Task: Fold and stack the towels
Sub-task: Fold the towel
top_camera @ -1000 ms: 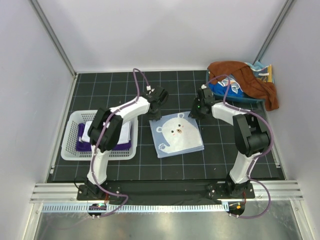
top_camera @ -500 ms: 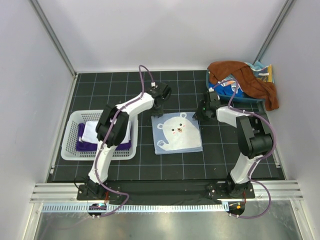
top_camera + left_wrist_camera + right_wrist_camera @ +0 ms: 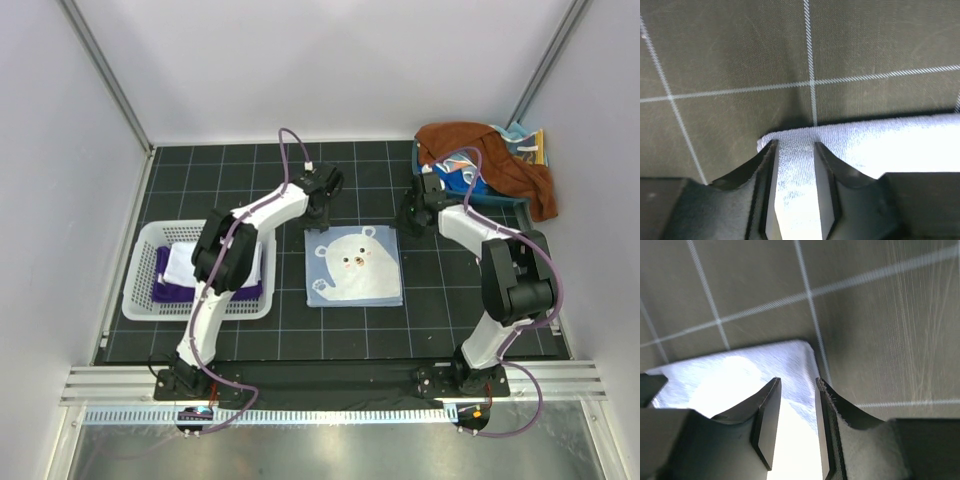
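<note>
The light blue towel with a white bear face (image 3: pixel 355 265) lies flat on the black gridded mat in the middle. My left gripper (image 3: pixel 318 216) is at its far left corner and my right gripper (image 3: pixel 404 222) at its far right corner. In the left wrist view the left gripper (image 3: pixel 795 150) stands open over the towel's corner (image 3: pixel 880 135). In the right wrist view the right gripper (image 3: pixel 797 385) stands open over the other corner (image 3: pixel 730 370). A white towel (image 3: pixel 185 262) lies on a dark purple towel (image 3: pixel 165 292) in the basket. A rust-brown towel (image 3: pixel 500 160) tops a heap at the back right.
The white slotted basket (image 3: pixel 140 300) stands at the left of the mat. The back-right heap of cloths sits in a blue container (image 3: pixel 468 184) near the right wall. Metal frame posts and white walls close in the mat.
The left gripper has moved slightly towards the back of the mat, and the right gripper to the right. The bear towel has shifted with them and turned from skewed to square with the grid.
</note>
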You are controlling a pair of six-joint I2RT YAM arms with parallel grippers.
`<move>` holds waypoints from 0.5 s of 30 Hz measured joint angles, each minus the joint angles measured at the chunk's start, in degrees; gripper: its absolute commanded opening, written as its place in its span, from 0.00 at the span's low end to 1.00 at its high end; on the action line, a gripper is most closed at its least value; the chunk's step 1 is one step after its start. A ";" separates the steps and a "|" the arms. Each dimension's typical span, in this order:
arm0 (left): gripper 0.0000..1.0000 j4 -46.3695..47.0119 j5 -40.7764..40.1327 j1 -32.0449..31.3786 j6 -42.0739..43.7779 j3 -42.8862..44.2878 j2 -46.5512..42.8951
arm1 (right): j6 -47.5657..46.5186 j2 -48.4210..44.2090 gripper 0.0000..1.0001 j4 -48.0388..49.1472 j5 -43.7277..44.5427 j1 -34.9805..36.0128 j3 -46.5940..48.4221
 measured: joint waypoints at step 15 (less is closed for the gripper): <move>0.44 -0.42 -1.03 1.25 2.03 -2.05 -10.16 | -7.50 4.11 0.48 -4.59 -0.17 0.02 6.25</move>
